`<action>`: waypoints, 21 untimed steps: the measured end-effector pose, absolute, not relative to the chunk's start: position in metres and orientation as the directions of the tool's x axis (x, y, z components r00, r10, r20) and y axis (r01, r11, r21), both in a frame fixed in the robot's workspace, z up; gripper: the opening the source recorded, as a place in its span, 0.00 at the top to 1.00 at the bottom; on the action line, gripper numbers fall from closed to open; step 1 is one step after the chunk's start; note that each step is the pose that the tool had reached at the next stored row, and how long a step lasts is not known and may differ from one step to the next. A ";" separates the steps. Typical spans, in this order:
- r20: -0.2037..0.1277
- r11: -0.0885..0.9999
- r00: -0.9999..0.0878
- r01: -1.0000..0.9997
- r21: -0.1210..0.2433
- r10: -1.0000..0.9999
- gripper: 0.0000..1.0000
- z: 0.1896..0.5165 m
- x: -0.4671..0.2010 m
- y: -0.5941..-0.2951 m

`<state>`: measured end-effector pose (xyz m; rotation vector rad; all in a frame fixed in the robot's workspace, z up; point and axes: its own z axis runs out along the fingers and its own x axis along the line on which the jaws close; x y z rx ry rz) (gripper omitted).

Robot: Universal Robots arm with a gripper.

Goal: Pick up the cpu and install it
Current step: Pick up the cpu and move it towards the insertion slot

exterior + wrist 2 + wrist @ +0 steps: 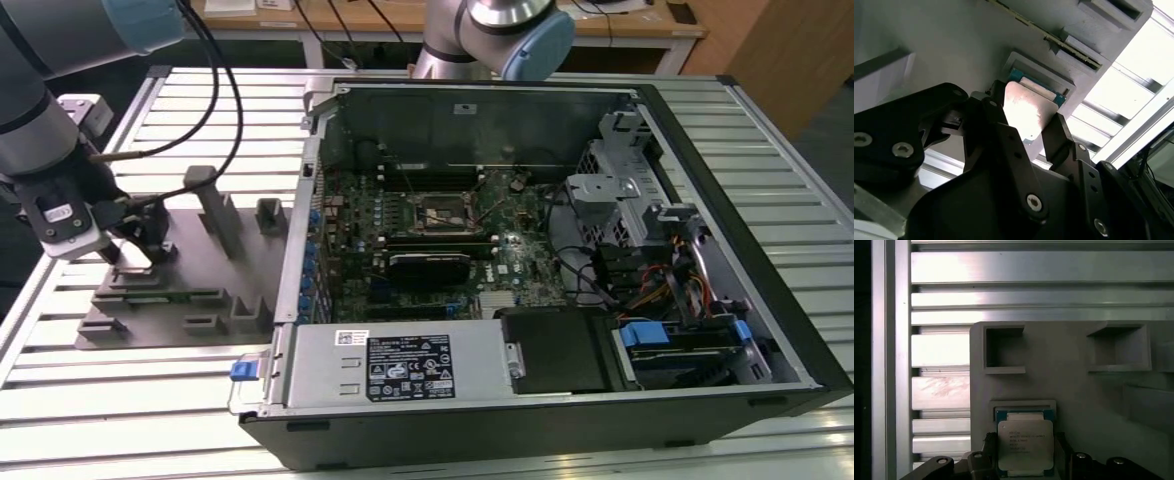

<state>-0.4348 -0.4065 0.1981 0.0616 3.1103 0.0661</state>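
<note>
The cpu [1025, 437], a small square chip with a pale silver top and a blue-green rim, lies in a shallow pocket of the grey fixture plate [1074, 385]. In both wrist views my gripper [1025, 452] straddles it, one black finger against each side edge. The second wrist view shows the cpu [1029, 112] pinched between the fingertips [1054, 130] of the gripper [1026, 120]. In the exterior view the gripper [130, 252] stands low over the fixture plate [174, 315] at the exterior view's left. The black socket frame [445, 213] sits on the motherboard inside the open computer case [747, 330].
Upright grey blocks [214, 205] rise from the fixture plate beside the gripper. Cables [220, 100] hang from the arm. A second robot arm [501, 30] stands behind the case. Everything rests on a slatted aluminium table [107, 420].
</note>
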 end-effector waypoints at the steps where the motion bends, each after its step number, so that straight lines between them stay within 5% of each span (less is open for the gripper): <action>1: -0.029 0.998 -0.999 0.036 0.043 0.038 0.46 0.199 -0.435 -0.407; 21: -0.030 0.998 -0.999 0.033 0.047 0.034 0.46 0.248 -0.435 -0.407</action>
